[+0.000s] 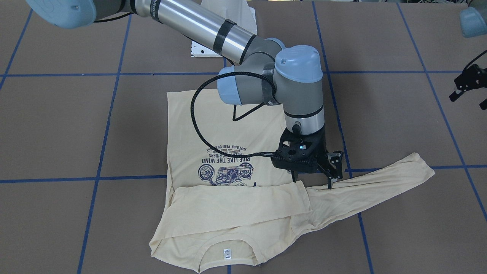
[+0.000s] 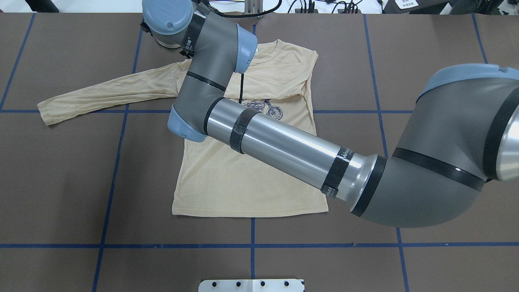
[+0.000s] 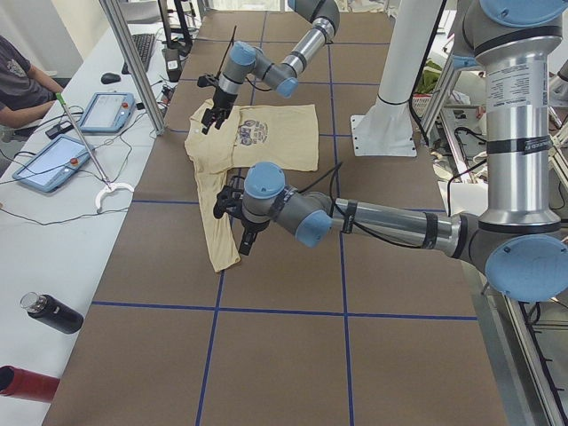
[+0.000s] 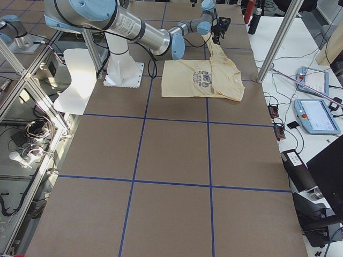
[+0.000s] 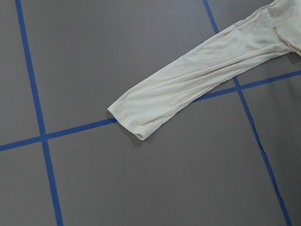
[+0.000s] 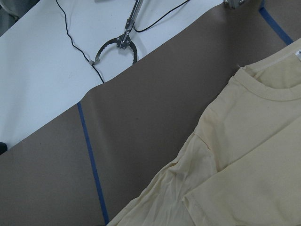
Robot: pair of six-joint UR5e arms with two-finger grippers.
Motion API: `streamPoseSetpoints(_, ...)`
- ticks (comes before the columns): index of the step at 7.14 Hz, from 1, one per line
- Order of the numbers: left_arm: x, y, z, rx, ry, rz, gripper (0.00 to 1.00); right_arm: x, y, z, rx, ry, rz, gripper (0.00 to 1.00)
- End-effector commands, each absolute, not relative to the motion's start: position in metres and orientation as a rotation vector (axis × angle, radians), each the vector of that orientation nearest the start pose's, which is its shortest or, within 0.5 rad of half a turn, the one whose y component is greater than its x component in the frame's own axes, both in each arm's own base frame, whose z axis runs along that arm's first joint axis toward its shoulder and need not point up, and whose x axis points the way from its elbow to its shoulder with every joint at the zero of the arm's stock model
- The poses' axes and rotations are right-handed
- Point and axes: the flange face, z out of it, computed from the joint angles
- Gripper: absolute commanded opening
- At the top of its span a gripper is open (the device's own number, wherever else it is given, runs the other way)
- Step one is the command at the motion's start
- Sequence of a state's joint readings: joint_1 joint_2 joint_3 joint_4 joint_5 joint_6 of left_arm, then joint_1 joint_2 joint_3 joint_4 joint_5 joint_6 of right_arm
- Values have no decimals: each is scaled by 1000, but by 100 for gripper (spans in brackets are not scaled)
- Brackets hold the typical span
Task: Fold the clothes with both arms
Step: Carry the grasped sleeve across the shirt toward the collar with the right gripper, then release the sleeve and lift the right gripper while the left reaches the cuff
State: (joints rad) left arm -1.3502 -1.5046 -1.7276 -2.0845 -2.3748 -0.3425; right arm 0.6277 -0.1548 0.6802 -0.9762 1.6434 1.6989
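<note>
The cream-yellow shirt (image 1: pixel 213 125) lies flat on the brown table, print up, neck tag (image 1: pixel 226 254) away from the robot. One sleeve is folded across the chest (image 1: pixel 239 201). The other sleeve (image 1: pixel 380 179) lies stretched out to the robot's left; its cuff shows in the left wrist view (image 5: pixel 131 117). My right gripper (image 1: pixel 312 183) reaches across, open and empty, high above the shoulder where that sleeve starts. In the overhead view the right arm (image 2: pixel 284 142) hides it. My left gripper (image 1: pixel 468 101) hangs open and empty, high beside the cuff end. The right wrist view shows the collar and shoulder (image 6: pixel 254 141).
Blue tape lines (image 2: pixel 251 245) divide the table into squares. The white pedestal base (image 2: pixel 251 285) stands at the robot's edge. Past the far edge is a white bench with tablets (image 3: pixel 53 160), bottles (image 3: pixel 49 312) and a grabber tool (image 6: pixel 115 44). Metal posts (image 4: pixel 278 37) stand near the corners.
</note>
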Motion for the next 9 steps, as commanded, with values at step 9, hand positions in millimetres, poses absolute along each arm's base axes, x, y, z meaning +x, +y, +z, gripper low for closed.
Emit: streamPoseSetpoints(9, 182, -595, 669, 267, 859, 203, 68, -334, -561, 240, 49, -1083, 503, 98)
